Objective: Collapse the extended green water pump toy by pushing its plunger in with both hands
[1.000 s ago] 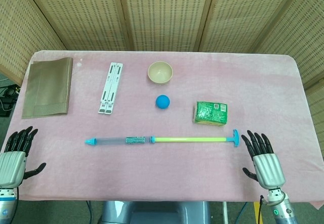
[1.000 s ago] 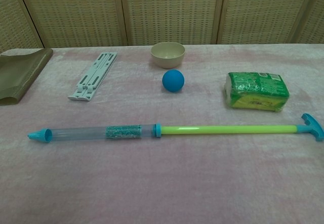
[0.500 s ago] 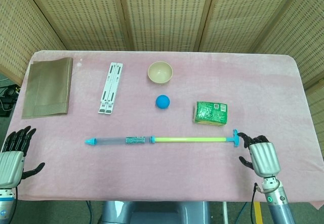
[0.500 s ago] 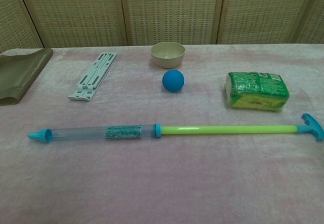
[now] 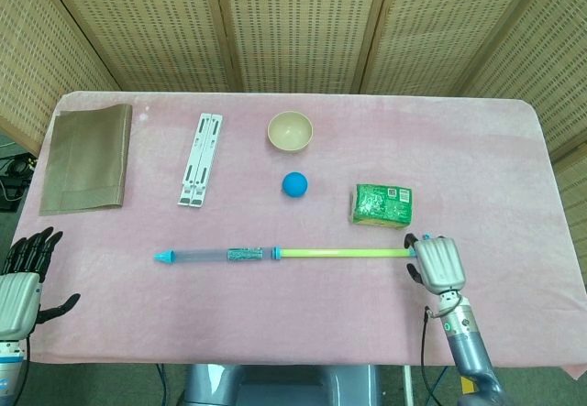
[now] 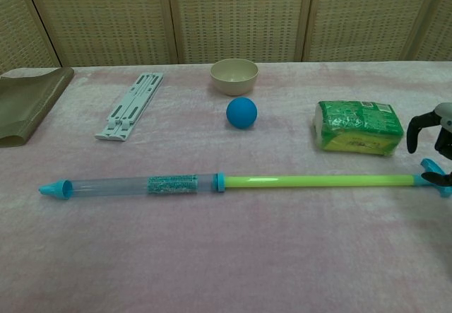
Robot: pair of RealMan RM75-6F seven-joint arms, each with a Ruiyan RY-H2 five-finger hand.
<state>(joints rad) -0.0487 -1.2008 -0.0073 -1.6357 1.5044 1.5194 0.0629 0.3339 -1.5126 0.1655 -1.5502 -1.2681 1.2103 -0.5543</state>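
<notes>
The green water pump toy [image 5: 275, 254] lies extended across the front of the pink table, with its blue nozzle to the left and its clear barrel [image 6: 134, 185] joined to a long green plunger rod [image 6: 318, 181]. My right hand [image 5: 438, 263] sits over the blue T-handle [image 6: 432, 169] at the rod's right end, fingers curved down above it and the thumb apart. The chest view catches that hand [image 6: 434, 136] only at the right edge. My left hand [image 5: 22, 282] hovers off the table's front left corner, fingers spread, far from the nozzle.
Behind the rod lie a green packet [image 5: 382, 204] and a blue ball [image 5: 294, 184]. Farther back stand a beige bowl [image 5: 290, 131] and a white folding stand [image 5: 200, 159]. A brown cloth [image 5: 85, 158] is at the far left.
My right hand has moved left from beside the T-handle to over it, with its fingers curling down. The left hand and the pump have stayed put.
</notes>
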